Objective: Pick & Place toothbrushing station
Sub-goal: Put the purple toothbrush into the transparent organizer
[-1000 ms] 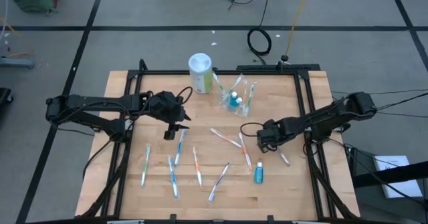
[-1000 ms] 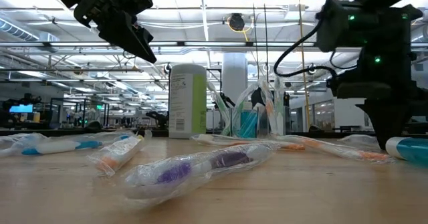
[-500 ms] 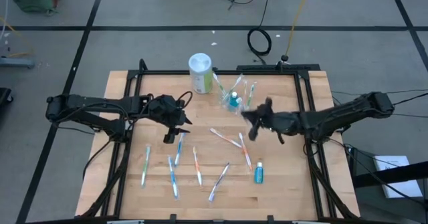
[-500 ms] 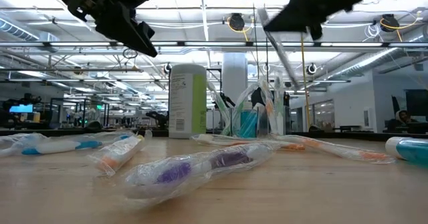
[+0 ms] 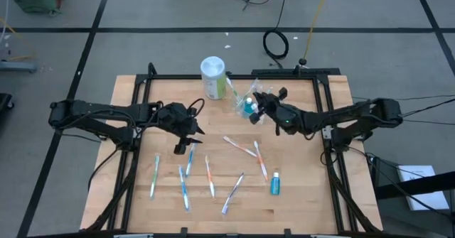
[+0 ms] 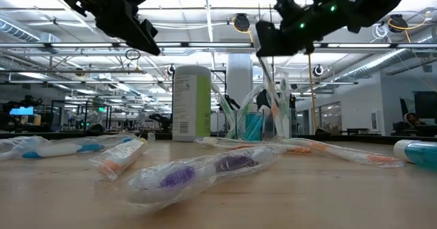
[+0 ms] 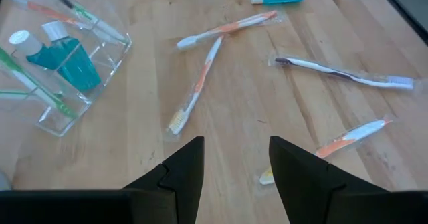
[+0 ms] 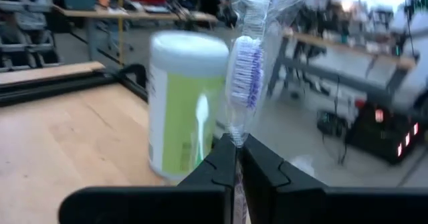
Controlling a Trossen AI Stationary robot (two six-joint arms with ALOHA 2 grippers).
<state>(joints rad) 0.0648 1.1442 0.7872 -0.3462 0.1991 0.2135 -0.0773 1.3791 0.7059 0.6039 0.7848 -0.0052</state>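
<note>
Above the clear cup [image 5: 249, 107], in the upper middle of the high view, the right gripper [image 5: 266, 104] hangs over the table [image 5: 306, 195]. Its fingers are pressed together on a wrapped toothbrush [image 8: 245, 77]; in the right wrist view the purple bristles in clear wrap stand just past the fingertips. In the low view this gripper [image 6: 273, 41] is at the upper middle of the frame, over the cup [image 6: 256, 123], and the thin brush hangs down from it toward the cup.

The cup already holds some brushes and two teal bottles. Just left of the cup in the high view stands a white and green canister [image 5: 212, 77].

Left of centre in the high view, the left gripper [image 5: 186, 135] is in the air over the table. Its fingers are spread apart and hold nothing; the left wrist view shows bare wood between them.

More wrapped brushes lie loose across the lower middle of the high view: a green one [image 5: 155, 175] at the left, blue ones [image 5: 184, 185] next to it, orange ones [image 5: 259, 160] toward the centre. A third teal bottle [image 5: 274, 182] lies at the lower right of this group, apart from the cup.
</note>
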